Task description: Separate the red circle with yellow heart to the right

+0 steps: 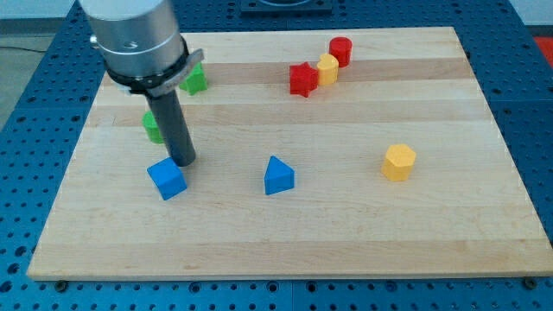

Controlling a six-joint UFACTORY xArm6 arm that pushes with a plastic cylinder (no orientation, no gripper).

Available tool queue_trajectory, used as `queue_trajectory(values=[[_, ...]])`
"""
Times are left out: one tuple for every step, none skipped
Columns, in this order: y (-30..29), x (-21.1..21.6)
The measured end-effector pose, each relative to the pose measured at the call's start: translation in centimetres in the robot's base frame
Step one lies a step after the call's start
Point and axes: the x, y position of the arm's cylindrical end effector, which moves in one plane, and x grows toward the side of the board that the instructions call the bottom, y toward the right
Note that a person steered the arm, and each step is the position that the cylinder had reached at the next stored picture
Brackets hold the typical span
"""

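Now | my tip (184, 162) touching blue cube (167, 179) | red circle (340, 50) against yellow heart (327, 68) | board (449, 242) | no hand.

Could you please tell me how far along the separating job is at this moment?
Nothing looks done: the red circle touches the yellow heart, which adjoins the red star. My tip sits far off, right against the blue cube. The whole push remains.
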Motion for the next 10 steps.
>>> queue_trajectory(values=[[-0.5, -2.1], [-1.5, -3.9], [-4.4, -3.9], [4.2, -6.2], [9.4, -10.8], [9.4, -14.5], [10.9, -19.3], [18.7, -19.9], [28.2, -18.9], [33.0, -17.2]])
